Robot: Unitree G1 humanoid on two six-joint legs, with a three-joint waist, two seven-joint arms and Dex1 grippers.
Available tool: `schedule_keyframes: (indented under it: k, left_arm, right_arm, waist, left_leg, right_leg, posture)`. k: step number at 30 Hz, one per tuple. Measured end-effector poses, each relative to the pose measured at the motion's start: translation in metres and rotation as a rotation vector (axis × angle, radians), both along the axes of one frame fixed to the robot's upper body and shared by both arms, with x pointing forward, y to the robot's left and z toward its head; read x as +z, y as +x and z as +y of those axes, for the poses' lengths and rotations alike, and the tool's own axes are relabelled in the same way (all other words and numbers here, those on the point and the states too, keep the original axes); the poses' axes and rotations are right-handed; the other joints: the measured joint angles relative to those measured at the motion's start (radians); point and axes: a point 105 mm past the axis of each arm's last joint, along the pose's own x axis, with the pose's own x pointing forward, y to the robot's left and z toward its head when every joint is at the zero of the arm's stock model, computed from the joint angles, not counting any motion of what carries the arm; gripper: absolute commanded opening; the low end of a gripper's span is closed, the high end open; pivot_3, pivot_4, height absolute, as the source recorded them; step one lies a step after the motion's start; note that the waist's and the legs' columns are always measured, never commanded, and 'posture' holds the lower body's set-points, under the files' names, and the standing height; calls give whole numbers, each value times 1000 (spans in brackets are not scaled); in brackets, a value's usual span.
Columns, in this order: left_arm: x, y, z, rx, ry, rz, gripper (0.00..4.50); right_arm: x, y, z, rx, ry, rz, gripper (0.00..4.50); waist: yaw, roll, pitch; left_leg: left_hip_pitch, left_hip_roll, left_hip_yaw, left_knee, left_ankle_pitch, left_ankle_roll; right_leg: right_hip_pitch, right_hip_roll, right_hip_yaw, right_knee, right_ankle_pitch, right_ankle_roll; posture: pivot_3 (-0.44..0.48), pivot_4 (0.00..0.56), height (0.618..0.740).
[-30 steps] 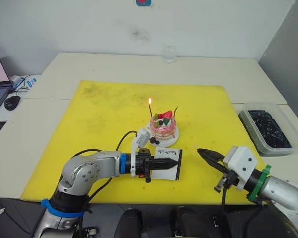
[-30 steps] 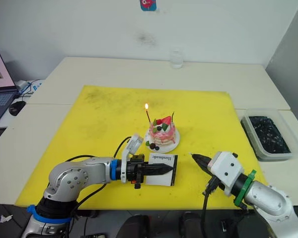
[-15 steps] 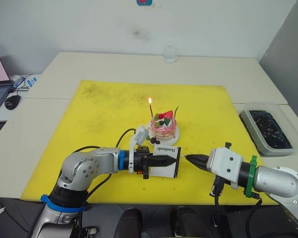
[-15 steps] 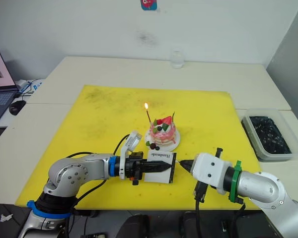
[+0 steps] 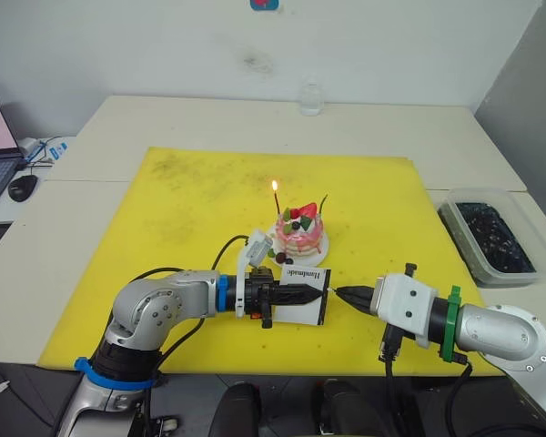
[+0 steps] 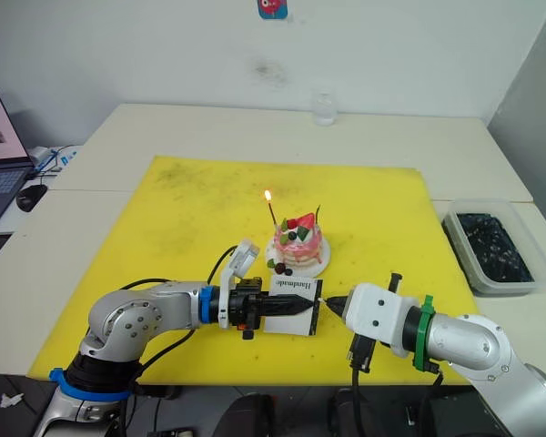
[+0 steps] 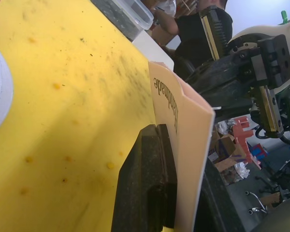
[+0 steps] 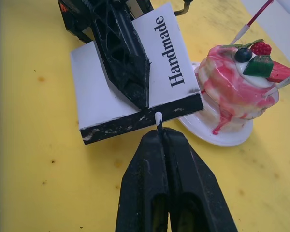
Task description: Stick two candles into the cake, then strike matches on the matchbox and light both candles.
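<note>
My left end effector [image 5: 300,296] clamping the matchbox [image 8: 135,96], my right end effector [image 8: 159,133] pinching a match [image 8: 158,119] against its dark strip [image 8: 145,121], cake [image 5: 300,233] just beyond

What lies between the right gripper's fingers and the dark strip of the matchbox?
The right wrist view shows a match held in the right gripper; its white tip sits right at the dark strip of the matchbox. Nothing else lies between them.
</note>
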Motion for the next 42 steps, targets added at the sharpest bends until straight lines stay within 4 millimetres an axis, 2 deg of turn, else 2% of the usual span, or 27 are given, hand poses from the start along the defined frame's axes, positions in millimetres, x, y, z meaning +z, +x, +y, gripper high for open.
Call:
schedule_keyframes:
  k: [11,30,32,34,37,39,42]
  left_arm:
    - [-1,0,2,8,5,3,0]
    - [-7,-1,3,14,23,13,0]
    - [-5,-4,-1,-2,13,0,0]
    - [-1,-17,-5,-44,4,-25,0]
    - [-7,-31,11,-38,56,-24,0]
    - [-10,-34,22,-10,79,-11,0]
    - [-10,-35,26,7,81,-9,0]
  right_arm:
    - [-1,3,8,6,14,-11,19]
    - [-10,7,10,-34,-20,35,19]
    - [-14,15,5,-117,-9,59,19]
    - [-10,38,-11,-272,10,27,19]
    - [21,62,-43,-439,48,-105,19]
    - [31,65,-53,-479,65,-139,19]
    - [28,61,-45,-449,97,-106,19]
  waist:
    - [0,0,0]
    - [-1,0,0]
    - [0,0,0]
    - [-3,0,0]
    - [-5,0,0]
    - [-3,0,0]
    - [1,0,0]
  left_leg:
    - [0,0,0,0,0,0]
    - [0,0,0,0,0,0]
    - [0,0,0,0,0,0]
    - [0,0,2,0,0,0]
    - [1,1,1,-1,0,0]
    - [1,1,-1,-1,0,0]
    - [0,1,-1,-1,0,0]
  right_leg:
    - [0,0,0,0,0,0]
    - [0,0,0,0,0,0]
    - [0,0,0,0,0,0]
    - [0,-1,2,0,0,0]
    - [-1,-1,1,0,0,0]
    - [0,-1,-1,0,-1,-1]
    - [-1,-1,-1,0,-1,-2]
  posture:
    - [0,150,740]
    - [0,150,740]
    - [0,150,740]
    - [0,150,740]
    - [0,150,740]
    - [0,150,740]
    - [0,150,740]
